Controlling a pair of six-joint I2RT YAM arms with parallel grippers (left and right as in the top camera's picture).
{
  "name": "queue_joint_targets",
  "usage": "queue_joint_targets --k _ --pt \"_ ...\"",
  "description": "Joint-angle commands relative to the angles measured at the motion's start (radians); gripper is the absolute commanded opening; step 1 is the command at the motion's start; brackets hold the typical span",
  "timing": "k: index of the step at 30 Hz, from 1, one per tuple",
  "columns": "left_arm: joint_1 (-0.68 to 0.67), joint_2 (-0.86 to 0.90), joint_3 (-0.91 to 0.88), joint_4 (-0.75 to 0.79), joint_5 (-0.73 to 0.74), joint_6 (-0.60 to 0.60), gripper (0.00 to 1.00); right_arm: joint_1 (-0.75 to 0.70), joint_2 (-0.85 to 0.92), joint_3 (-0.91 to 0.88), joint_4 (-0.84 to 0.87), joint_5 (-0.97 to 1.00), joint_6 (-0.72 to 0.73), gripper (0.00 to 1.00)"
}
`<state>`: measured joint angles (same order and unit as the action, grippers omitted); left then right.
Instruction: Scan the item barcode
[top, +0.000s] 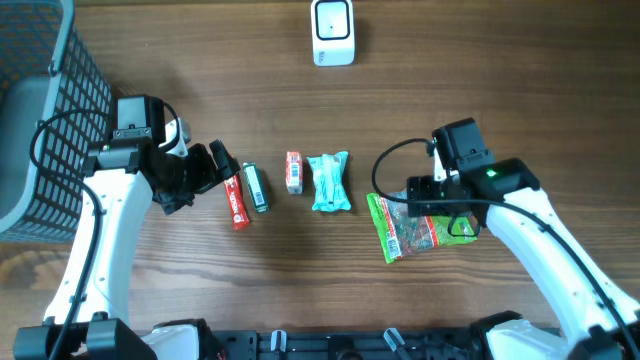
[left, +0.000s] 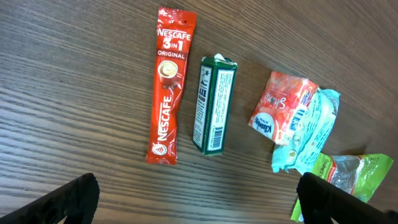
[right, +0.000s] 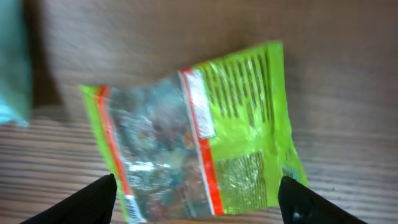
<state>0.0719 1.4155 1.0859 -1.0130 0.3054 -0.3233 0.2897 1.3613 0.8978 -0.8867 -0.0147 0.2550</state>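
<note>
place: mock shop checkout | signs: barcode scanner (top: 332, 32) well ahead, beyond the items; shopping basket off to the left pincer's (top: 225, 168) side; Nescafe sachet (left: 169, 87) just ahead | surface: wooden table (top: 500, 80)

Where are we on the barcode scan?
Done: nothing visible; no item is by the scanner. In hand: nothing; the right gripper is open over the green snack bag, and the left gripper is open near the Nescafe stick. Remaining: grasp an item and present its barcode to the scanner.
</note>
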Motion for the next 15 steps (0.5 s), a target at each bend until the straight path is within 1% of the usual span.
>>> queue_joint_targets --k 1,3,4,6,7,9,10,12,15 --pt "-0.003 -0.011 -0.005 0.000 0.008 0.002 1.00 -0.021 0.071 -0.086 0.039 -0.016 -0.019 0.80" --pt "-0.003 -0.011 -0.005 0.001 0.008 0.002 1.00 -0.021 0.095 -0.129 0.061 0.021 -0.013 0.93" --pt "-0.003 -0.011 -0.005 0.001 0.008 0.002 1.00 -0.021 0.111 -0.154 0.076 0.064 0.017 0.96" --pt "-0.003 -0.011 -0.005 0.000 0.008 0.002 1.00 -0.021 0.121 -0.177 0.125 0.053 0.018 0.95" --pt "-0.003 -0.011 -0.005 0.001 0.008 0.002 1.00 -0.021 0.121 -0.183 0.141 0.036 0.008 0.93" --pt "-0.003 -0.011 -0.005 0.001 0.008 0.002 1.00 -0.021 0.121 -0.187 0.142 0.036 0.008 0.93" --pt "-0.003 -0.011 -0.005 0.000 0.008 0.002 1.00 -0.021 0.121 -0.187 0.142 0.035 0.008 0.93" --pt "-0.003 -0.011 -0.005 0.000 0.008 0.002 1.00 -0.021 0.121 -0.183 0.150 0.024 -0.006 0.97" --pt "-0.003 -0.011 -0.005 0.001 0.008 0.002 1.00 -0.030 0.121 -0.163 0.166 -0.004 -0.009 0.97"
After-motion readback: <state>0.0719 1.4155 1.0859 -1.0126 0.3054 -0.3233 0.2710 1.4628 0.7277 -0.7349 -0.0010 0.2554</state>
